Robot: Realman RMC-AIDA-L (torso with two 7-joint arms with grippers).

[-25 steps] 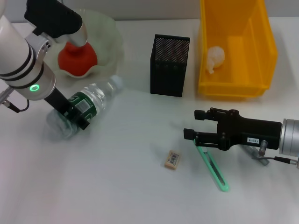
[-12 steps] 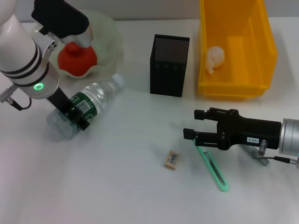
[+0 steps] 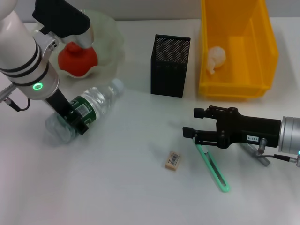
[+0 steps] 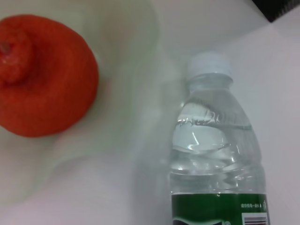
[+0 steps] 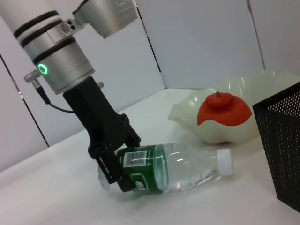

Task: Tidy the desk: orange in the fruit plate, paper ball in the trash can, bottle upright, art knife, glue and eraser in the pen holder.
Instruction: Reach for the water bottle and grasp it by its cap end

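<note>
On the desk's left, the left gripper (image 3: 75,117) clasps the lying bottle (image 3: 91,105).
Left wrist view: bottle beside the orange (image 4: 44,75) in the fruit plate (image 4: 140,93). Right wrist view: fingers clamp the label. The right gripper (image 3: 194,132) hovers spread over a green knife (image 3: 213,169).

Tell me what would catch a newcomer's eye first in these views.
The left gripper is clamped on the green label of the clear plastic water bottle, which lies on its side near the pale green wavy-rimmed fruit plate holding the red-orange orange. At right, the right gripper hovers at one end of a slim green art knife. Behind, the bright yellow trash can holds the white paper ball.
</note>
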